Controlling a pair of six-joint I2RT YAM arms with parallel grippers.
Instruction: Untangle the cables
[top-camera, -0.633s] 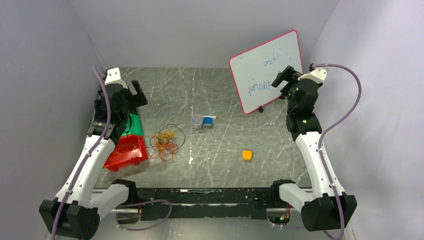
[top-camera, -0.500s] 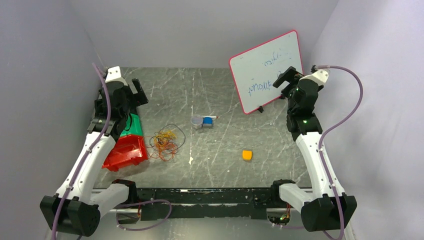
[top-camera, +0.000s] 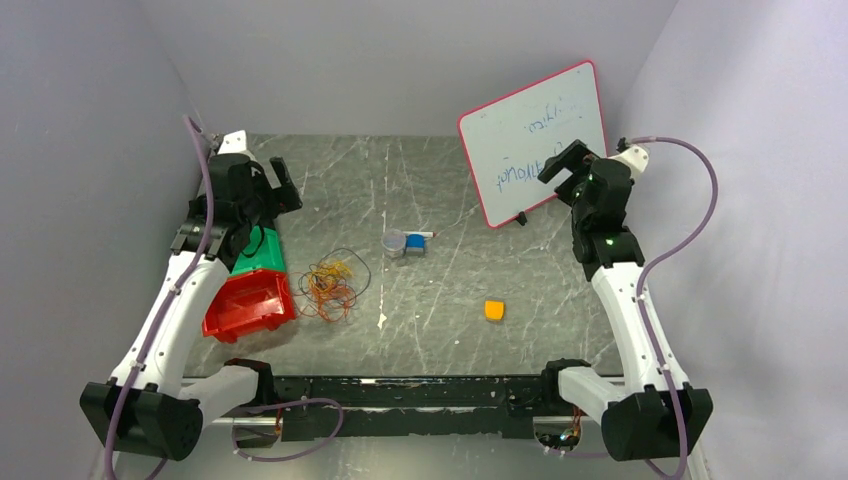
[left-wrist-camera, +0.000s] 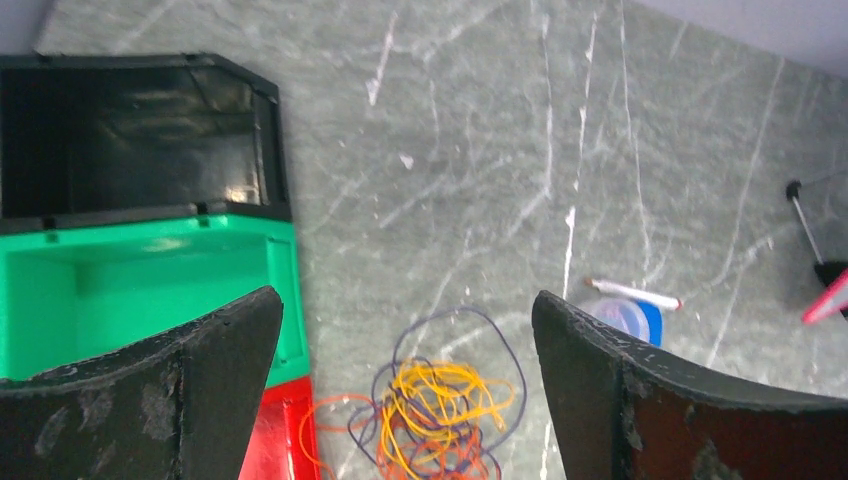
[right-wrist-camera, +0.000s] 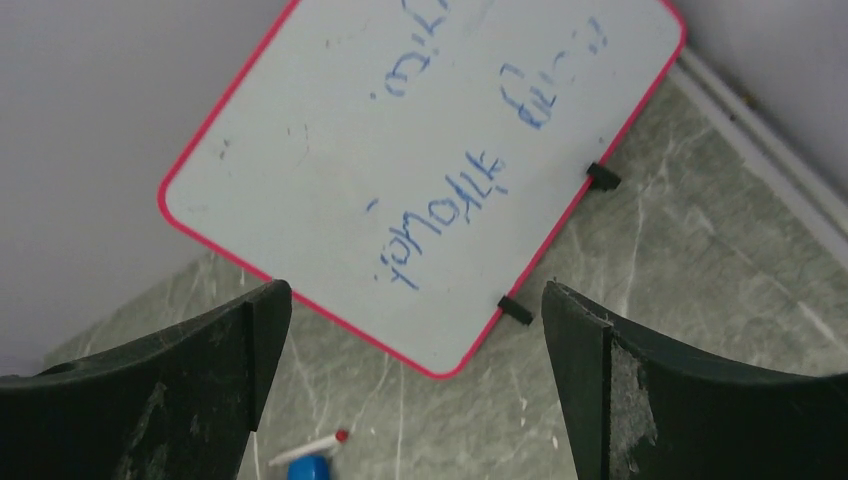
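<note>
Though whiteboard (top-camera: 535, 140) bears blue writing (top-camera: 512, 176), illegible, cables (top-camera: 330, 283) tangled

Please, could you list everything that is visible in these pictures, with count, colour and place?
cables: 1 tangle, orange, yellow and dark, beside the bins
bins: 3, black, green, red, in a row at the left edge
whiteboard: 1, white, red frame, far right
block: 1, orange, right of centre
container: 1, grey, centre
object: 1, blue, beside container
marker: 1, white, beside container
table: 1, grey
arms: 2, white and black
left pincer: black, open, raised near bins
right pincer: black, open, facing whiteboard
</note>
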